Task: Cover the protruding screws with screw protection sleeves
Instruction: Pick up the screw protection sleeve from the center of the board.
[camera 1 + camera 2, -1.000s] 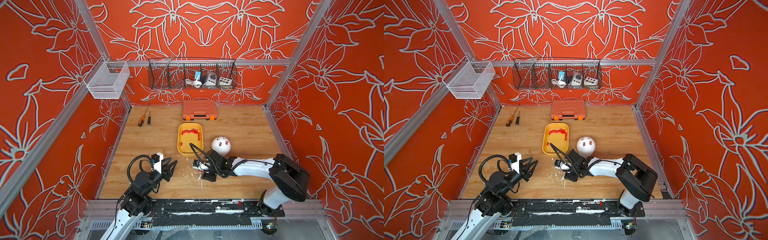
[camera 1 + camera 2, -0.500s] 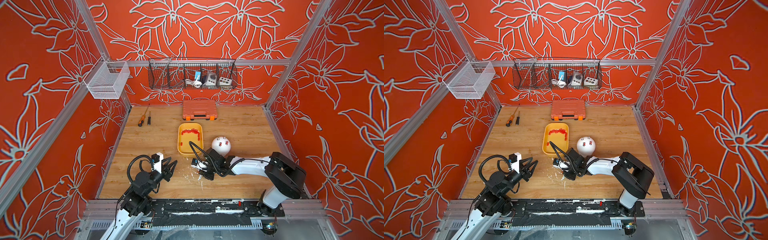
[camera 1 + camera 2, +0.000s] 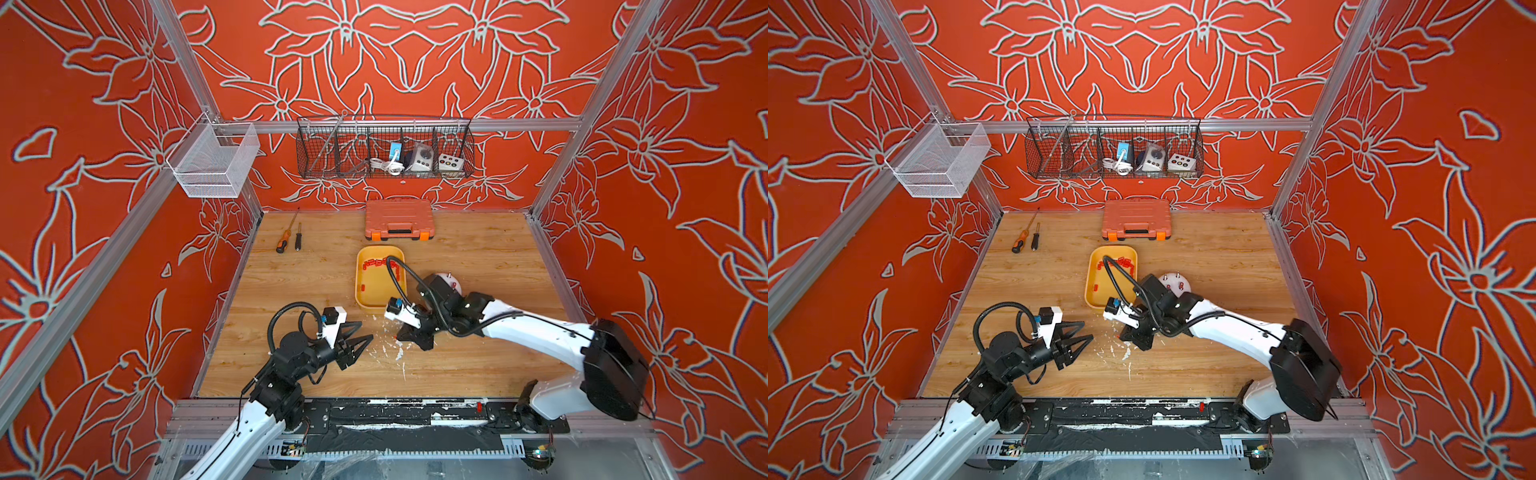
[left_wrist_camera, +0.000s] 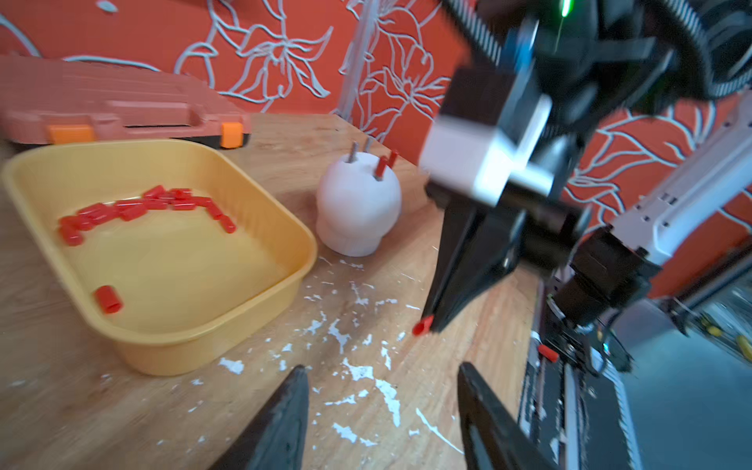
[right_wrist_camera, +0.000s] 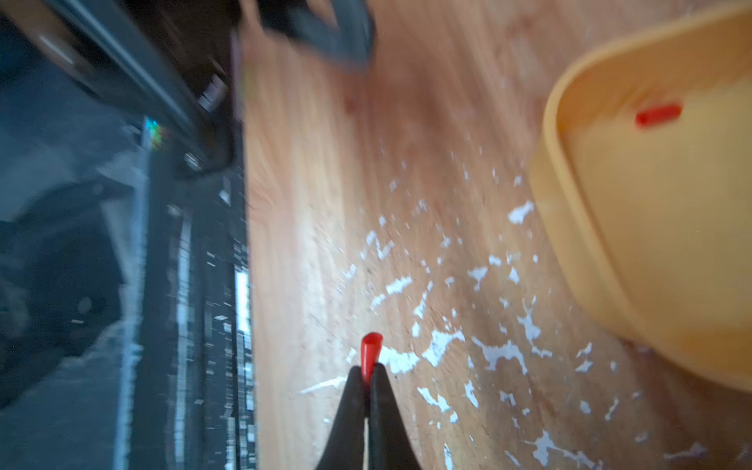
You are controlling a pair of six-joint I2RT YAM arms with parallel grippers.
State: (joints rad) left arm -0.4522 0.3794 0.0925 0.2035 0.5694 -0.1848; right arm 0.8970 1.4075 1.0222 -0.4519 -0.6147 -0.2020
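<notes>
My right gripper [image 5: 368, 372]: jaws pressed together on one red sleeve [image 5: 371, 350], pinched at one end so that most of it sticks out past the tips.
Where it hangs: low over the wooden table [image 3: 478, 257], just off the near end of the yellow tray [image 4: 307, 248]; I cannot tell whether the sleeve touches the wood.
My left gripper [image 4: 380, 368]: jaws parted with nothing between them, tips pointing at the right gripper from close by.
Protruding screws [image 4: 354, 151]: four on the white dome [image 4: 358, 211] beside the tray; two wear red sleeves and two stand bare grey.
Loose sleeves [image 4: 134, 207]: a curved row at the tray's far end, and one apart towards its near end.
Stray sleeve [image 4: 547, 353]: on the black base rail.
</notes>
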